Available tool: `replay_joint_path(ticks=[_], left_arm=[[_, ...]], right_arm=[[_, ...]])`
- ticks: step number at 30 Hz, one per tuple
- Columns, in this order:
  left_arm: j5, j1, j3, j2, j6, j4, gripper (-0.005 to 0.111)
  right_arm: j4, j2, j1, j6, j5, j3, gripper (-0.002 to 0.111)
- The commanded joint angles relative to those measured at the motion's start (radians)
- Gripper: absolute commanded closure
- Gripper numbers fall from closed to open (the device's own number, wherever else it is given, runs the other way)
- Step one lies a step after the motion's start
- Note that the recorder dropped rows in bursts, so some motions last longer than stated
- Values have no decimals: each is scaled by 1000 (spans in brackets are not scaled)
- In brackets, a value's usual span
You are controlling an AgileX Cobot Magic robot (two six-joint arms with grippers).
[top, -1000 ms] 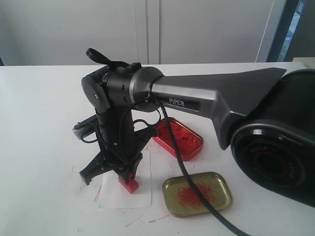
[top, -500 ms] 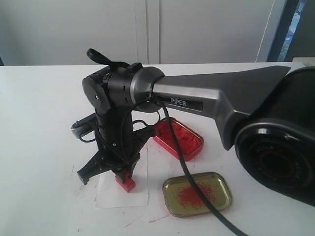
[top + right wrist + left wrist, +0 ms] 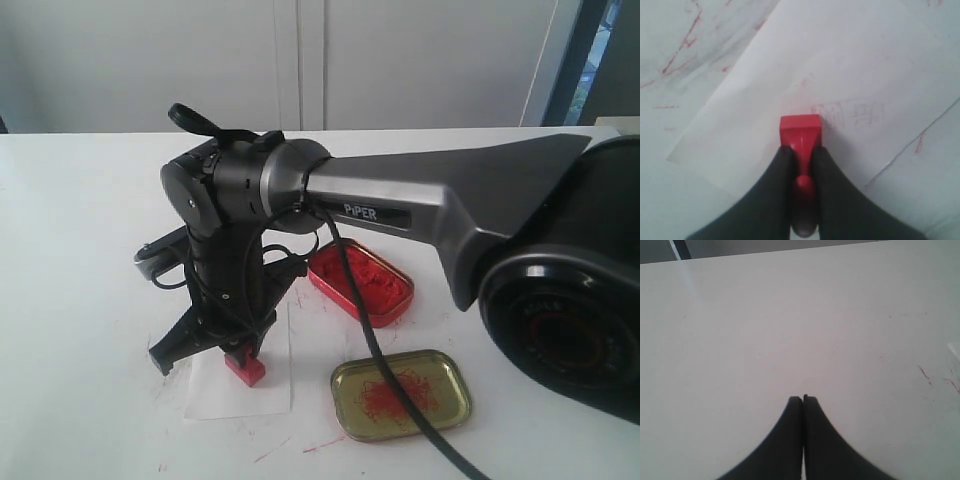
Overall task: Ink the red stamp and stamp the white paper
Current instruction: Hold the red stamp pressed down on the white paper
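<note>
My right gripper (image 3: pixel 243 352) (image 3: pixel 801 149) is shut on the red stamp (image 3: pixel 245 368) (image 3: pixel 800 131), holding it by its narrow handle with the wide base facing down on the white paper (image 3: pixel 240 385) (image 3: pixel 840 80). A faint red imprint (image 3: pixel 852 112) shows on the paper just beside the stamp's base. The red rectangular tin of ink paste (image 3: pixel 362 281) lies open to the right of the gripper. My left gripper (image 3: pixel 803 398) is shut and holds nothing, above bare white table; it does not show in the exterior view.
A gold-coloured lid (image 3: pixel 401 394) smeared with red lies at the front right. The right arm's big dark base (image 3: pixel 560 320) fills the right side, with a black cable (image 3: pixel 370 340) trailing over tin and lid. Red smears (image 3: pixel 685 42) mark the white table (image 3: pixel 80 200).
My right gripper has carried the red stamp leftward together with the paper, and the paper now lies further left than a second ago.
</note>
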Motion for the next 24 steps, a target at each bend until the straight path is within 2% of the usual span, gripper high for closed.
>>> replay_joint_path(ticks=[1, 8, 15, 24], left_arm=[[-3, -6, 4, -4, 0, -7, 107], [-3, -6, 4, -4, 0, -7, 107], [-3, -6, 4, -4, 0, -7, 107], [-3, -6, 4, -4, 0, -7, 107]], right_arm=[[-10, 12, 2, -5, 12, 14, 108], [-22, 37, 2, -5, 100, 14, 108], [-91, -17, 2, 44, 100, 14, 108], [-91, -46, 2, 44, 100, 14, 108]])
